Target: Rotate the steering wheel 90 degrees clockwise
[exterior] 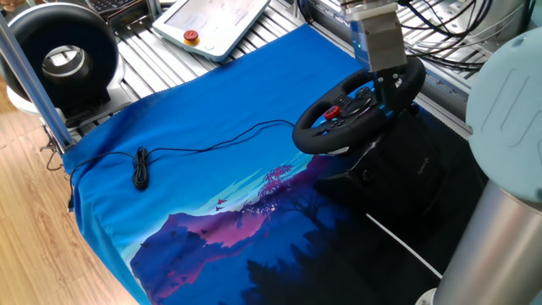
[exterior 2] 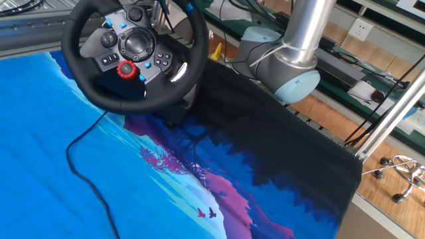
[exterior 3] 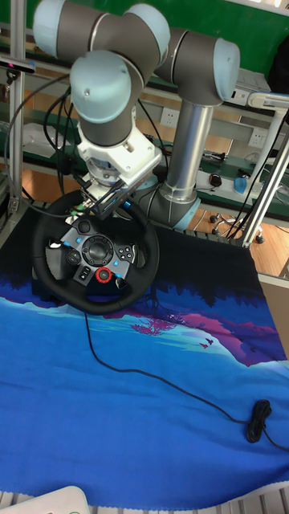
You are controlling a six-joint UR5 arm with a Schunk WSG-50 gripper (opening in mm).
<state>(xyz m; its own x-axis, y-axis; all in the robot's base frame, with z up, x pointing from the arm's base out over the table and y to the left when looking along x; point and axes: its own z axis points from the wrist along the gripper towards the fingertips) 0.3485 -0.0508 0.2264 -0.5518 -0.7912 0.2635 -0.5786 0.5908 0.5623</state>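
Note:
The steering wheel (exterior 3: 96,253) is black and padded, with a blue stripe at the top of its rim and red and blue hub buttons (exterior 2: 126,68). It stands tilted on its black base at the back of the blue cloth (exterior: 195,195). In one fixed view the steering wheel (exterior: 360,106) sits at the right. My gripper (exterior 3: 104,204) hangs just above the rim's top, by the blue stripe, and its fingers straddle the rim with a gap showing. In that fixed view the gripper (exterior: 389,80) reaches down onto the far side of the rim.
A thin black cable (exterior: 203,140) runs from the wheel across the cloth to a coiled end (exterior: 141,167). A black ring-shaped device (exterior: 63,55) and a white pendant (exterior: 216,21) lie beyond the cloth. The arm's base (exterior 2: 292,63) stands behind the wheel.

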